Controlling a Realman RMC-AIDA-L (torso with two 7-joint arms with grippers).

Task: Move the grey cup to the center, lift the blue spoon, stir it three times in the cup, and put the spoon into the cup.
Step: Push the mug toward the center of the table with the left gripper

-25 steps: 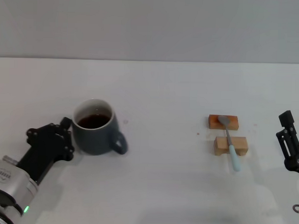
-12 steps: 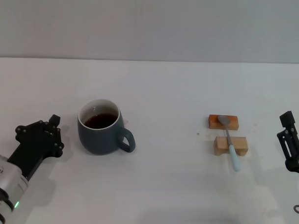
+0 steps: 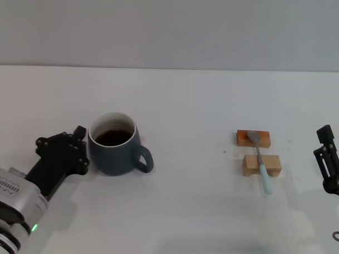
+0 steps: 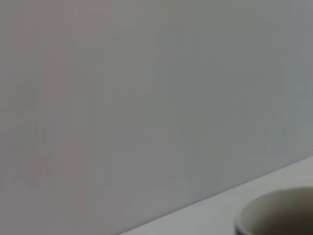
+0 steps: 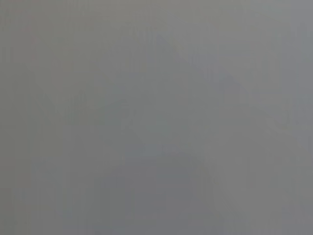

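- We are placing our left gripper [image 3: 74, 151] just beside the grey cup [image 3: 114, 153], which is lying toward the center (finger opening: cannot tell).
- Our right gripper [image 3: 330, 160] is waiting near the blue spoon [image 3: 261, 163].

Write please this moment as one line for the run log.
left claw: beside grey cup | right claw: parked at right edge | blue spoon: lying across two wooden blocks

Left end effector [image 3: 74, 151] black, bolted, on a silver wrist with a green light; right end effector [image 3: 331, 166] black, angular.
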